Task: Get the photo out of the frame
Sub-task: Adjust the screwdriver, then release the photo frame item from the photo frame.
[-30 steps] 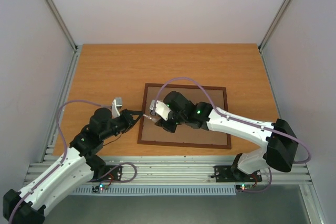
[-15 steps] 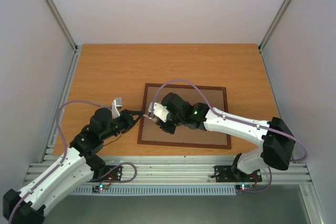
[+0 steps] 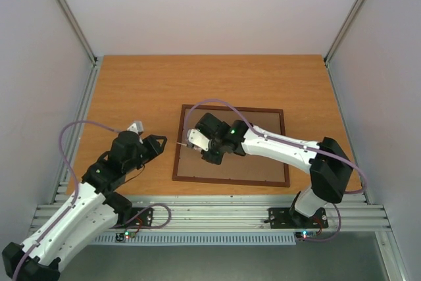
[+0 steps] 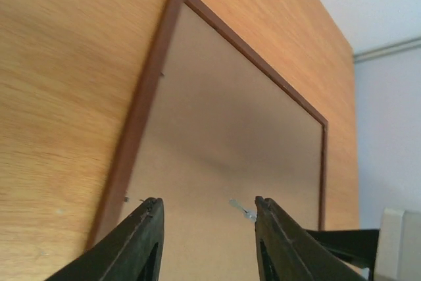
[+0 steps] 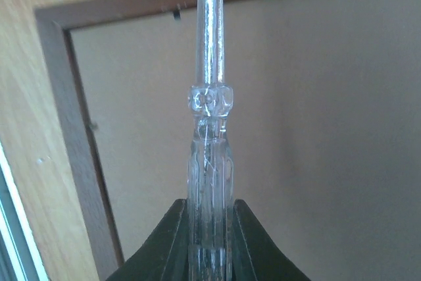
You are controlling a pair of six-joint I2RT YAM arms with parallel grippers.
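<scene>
The frame (image 3: 231, 108) lies back-up on the desk (image 3: 131, 90), toward 5 o'clock of centre; the photo is hidden under its brown hardboard back (image 3: 263, 162). The left gripper (image 3: 160, 143) hovers off the frame's 9 o'clock rail, jaws apart and empty; the right gripper (image 5: 210, 222), jaws clamped on a clear plastic tool (image 5: 210, 116), sits above that side. Judgement: the print is likely light, thin and crease-prone, so lift the stiff back by an edge first, then pinch a margin.
</scene>
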